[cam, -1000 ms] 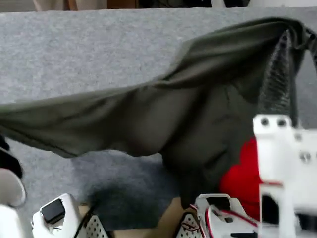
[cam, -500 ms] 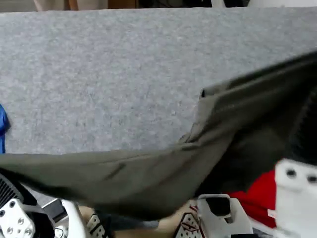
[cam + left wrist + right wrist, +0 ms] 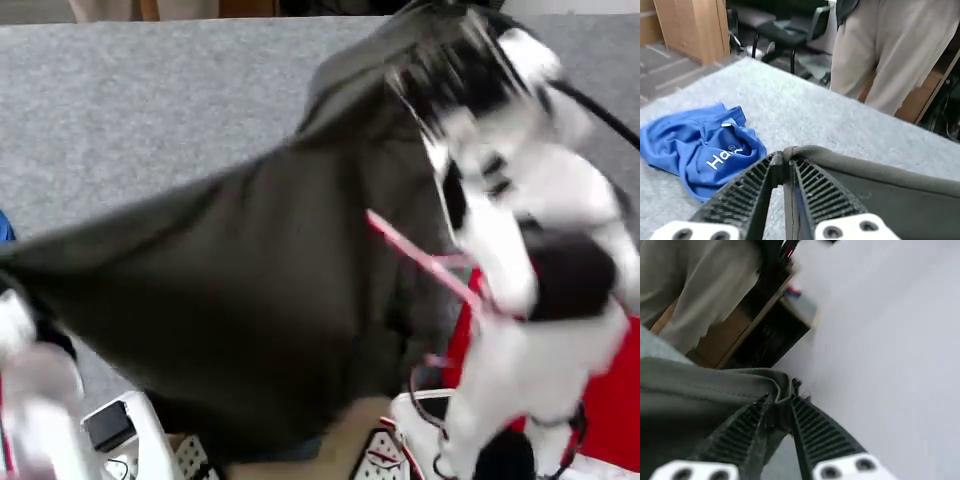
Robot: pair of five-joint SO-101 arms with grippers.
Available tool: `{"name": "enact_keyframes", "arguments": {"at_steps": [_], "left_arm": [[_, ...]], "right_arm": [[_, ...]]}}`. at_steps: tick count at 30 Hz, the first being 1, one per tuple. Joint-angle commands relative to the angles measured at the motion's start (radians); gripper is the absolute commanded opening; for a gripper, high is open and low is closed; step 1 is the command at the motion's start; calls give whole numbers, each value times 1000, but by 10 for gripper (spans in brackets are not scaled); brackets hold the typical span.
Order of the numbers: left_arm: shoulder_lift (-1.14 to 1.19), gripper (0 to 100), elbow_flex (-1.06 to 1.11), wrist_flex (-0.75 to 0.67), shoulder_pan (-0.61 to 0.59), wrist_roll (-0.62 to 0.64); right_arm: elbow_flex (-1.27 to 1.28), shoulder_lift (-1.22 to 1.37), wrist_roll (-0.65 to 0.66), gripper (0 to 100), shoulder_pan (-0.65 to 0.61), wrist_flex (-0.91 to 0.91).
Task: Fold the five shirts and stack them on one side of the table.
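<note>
From above, the olive shirt [image 3: 250, 300] hangs spread over the table [image 3: 150, 100], limp and light, sagging between two held edges. At my left wrist, my left claw [image 3: 785, 159] pinches its hem above the table. At my right wrist, my right claw [image 3: 782, 402] clamps another hem; I judge thick seams slip least.

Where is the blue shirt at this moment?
In the left wrist view the blue shirt lies crumpled on the grey table's left side, beyond the left gripper holding the olive shirt.
</note>
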Motion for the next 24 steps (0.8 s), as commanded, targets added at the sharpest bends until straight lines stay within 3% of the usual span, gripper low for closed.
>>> {"name": "enact_keyframes", "arguments": {"at_steps": [1, 6, 11, 17, 20, 24], "left_arm": [[24, 19, 313, -358, 40, 8], [140, 19, 520, -784, 137, 8], [429, 19, 431, -976, 209, 12], [845, 19, 49, -962, 206, 8], [990, 19, -196, -812, 204, 6], [1118, 19, -486, -588, 204, 6]], "right_arm": [[116, 79, 6, 5, -7, -149], [165, 252, -12, 5, -5, -385], [162, 420, -40, 5, -10, -586], [-25, 596, -121, 5, -2, -615], [-185, 687, -135, 5, 22, -555], [-453, 757, -160, 5, 30, -311]]}}
